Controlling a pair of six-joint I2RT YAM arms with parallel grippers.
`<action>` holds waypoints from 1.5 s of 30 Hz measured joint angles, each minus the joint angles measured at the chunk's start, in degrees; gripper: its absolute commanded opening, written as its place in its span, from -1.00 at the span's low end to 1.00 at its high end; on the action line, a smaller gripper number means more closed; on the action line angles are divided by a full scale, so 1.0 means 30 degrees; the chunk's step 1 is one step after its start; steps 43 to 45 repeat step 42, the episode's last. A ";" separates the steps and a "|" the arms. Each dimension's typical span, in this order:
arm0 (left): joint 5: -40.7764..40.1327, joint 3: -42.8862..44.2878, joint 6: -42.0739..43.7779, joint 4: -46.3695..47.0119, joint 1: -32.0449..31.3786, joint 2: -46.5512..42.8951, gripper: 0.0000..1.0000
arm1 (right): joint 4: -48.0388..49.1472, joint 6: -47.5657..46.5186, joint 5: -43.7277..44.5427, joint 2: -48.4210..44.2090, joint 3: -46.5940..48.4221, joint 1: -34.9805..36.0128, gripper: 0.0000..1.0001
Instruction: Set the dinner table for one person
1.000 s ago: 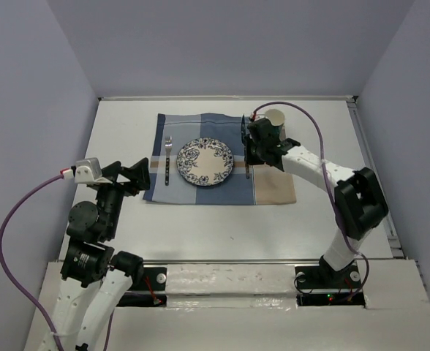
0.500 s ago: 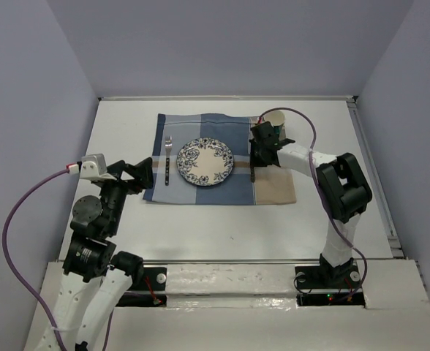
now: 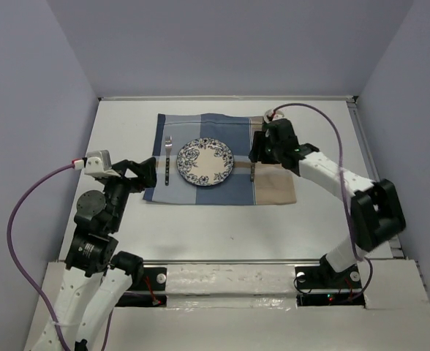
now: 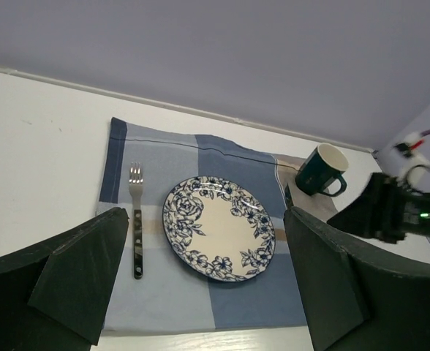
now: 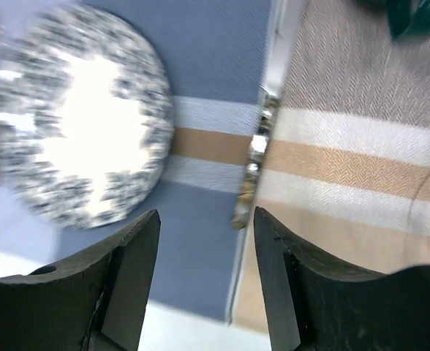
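Observation:
The white dinner table [image 3: 222,219] carries a blue-and-tan placemat [image 3: 200,191]. On the mat a blue-flowered plate [image 3: 205,161] lies with a fork [image 3: 168,161] to its left and a knife [image 3: 252,170] to its right. My right gripper [image 3: 257,151] hovers open above the knife [image 5: 253,157], with nothing between its fingers [image 5: 123,281]. A dark green mug [image 4: 321,170] stands at the mat's far right corner; my right arm mostly hides it in the top view. My left gripper [image 3: 146,175] stands open at the mat's left edge, holding nothing.
A raised rail [image 3: 372,168] borders the table on the right, and purple walls close in the back and sides. The right arm's purple cable [image 3: 325,128] loops above the far right of the table. Bare white tabletop [image 3: 222,219] lies between the mat and the arm bases.
My right gripper has gone from shut to open and lifted off the knife, which now lies on the mat right of the plate. The right arm's elbow swung out right. The left arm barely moved.

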 measured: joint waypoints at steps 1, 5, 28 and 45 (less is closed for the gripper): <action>0.0007 0.0000 0.0000 0.0000 0.0000 0.0022 0.98 | 0.0058 -0.0058 -0.0306 -0.1428 -0.0474 0.0015 0.20; 0.0087 0.0022 -0.0007 0.0029 0.0000 0.0189 0.98 | 0.1224 -0.0182 -0.1552 -0.7344 -0.1967 0.0051 0.19; 0.4473 0.0576 -0.0073 0.4728 0.0000 0.0503 0.98 | 0.1450 -0.0051 -0.2368 -2.6141 -0.7898 0.0051 0.99; 0.6040 0.0627 0.0036 0.6171 0.0000 0.1508 0.98 | 0.0969 -0.0933 0.2397 -2.8195 -0.8116 0.0051 0.99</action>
